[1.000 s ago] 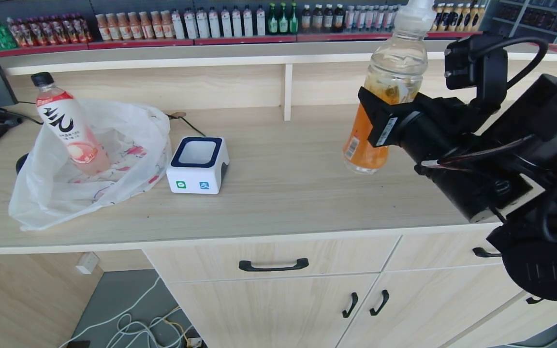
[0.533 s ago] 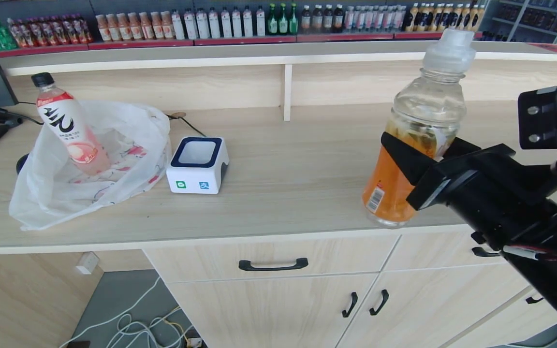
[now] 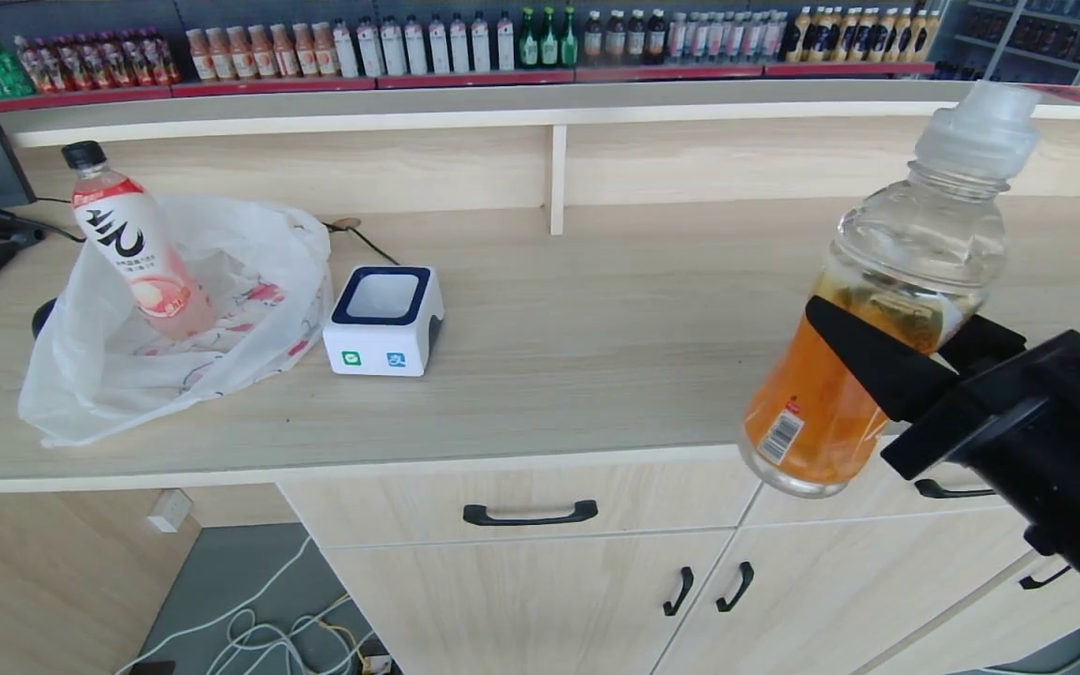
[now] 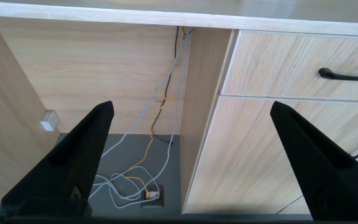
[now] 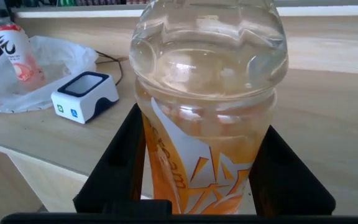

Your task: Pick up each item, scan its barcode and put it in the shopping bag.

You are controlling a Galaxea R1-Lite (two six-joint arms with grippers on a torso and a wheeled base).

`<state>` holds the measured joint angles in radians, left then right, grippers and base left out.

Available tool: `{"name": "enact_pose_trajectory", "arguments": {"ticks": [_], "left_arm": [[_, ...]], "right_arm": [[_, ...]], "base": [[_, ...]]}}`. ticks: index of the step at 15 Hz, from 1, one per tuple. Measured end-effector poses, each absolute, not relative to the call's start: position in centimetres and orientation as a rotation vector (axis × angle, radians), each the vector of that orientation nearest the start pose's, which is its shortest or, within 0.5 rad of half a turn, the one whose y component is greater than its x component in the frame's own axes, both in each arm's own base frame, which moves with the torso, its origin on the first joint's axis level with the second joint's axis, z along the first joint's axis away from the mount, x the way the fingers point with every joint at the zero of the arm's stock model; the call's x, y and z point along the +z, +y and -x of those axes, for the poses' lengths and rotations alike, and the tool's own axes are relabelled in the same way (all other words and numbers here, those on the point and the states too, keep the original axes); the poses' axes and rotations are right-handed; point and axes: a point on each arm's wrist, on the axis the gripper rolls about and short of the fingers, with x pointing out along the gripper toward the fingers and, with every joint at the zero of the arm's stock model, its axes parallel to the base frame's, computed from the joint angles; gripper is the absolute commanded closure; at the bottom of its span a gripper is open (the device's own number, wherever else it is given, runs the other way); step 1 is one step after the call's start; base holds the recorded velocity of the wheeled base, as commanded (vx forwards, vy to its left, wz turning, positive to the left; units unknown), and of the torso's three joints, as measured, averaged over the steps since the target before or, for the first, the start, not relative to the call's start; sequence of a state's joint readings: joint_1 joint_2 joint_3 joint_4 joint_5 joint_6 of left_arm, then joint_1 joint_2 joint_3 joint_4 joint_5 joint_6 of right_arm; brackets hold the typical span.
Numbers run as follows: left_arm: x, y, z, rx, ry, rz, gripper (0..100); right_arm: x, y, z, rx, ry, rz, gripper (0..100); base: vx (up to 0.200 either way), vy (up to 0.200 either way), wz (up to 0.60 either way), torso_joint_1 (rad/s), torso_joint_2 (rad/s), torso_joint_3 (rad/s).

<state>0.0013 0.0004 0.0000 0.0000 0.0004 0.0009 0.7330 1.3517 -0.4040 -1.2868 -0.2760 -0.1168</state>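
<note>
My right gripper (image 3: pixel 915 361) is clamped on the orange drink bottle (image 3: pixel 877 291), holding it tilted in the air by the right front of the table (image 3: pixel 596 309). Well to its left on the table sits the scanner (image 3: pixel 382 321), then the shopping bag (image 3: pixel 109 375) with a pink bottle (image 3: pixel 137 244) leaning inside. My left gripper (image 4: pixel 191 106) is spread wide, down low, facing the cupboard front (image 4: pixel 278 143).

Orange-drink bottle (image 3: pixel 882 281), clear cap, tilted, held aloft; pink bottle (image 3: pixel 135 246) leaning in white bag (image 3: pixel 104 380)
</note>
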Motion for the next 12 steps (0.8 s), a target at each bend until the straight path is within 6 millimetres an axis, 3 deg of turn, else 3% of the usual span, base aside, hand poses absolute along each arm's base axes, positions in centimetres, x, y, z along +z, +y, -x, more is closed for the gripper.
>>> {"name": "enact_pose_trajectory", "arguments": {"ticks": [6,12], "left_arm": [[7.5,0.0,2.3,0.002,0.0,-0.001,0],[7.5,0.0,2.3,0.002,0.0,-0.001,0]], "right_arm": [[22.9,11.7,-13.2,0.66,-0.321,-0.18,100],[25.6,12.3,-13.4,0.801,-0.394,-0.25,100]], "base": [[0.0,0.0,0.0,0.0,0.0,0.0],[0.0,0.0,0.0,0.0,0.0,0.0]]}}
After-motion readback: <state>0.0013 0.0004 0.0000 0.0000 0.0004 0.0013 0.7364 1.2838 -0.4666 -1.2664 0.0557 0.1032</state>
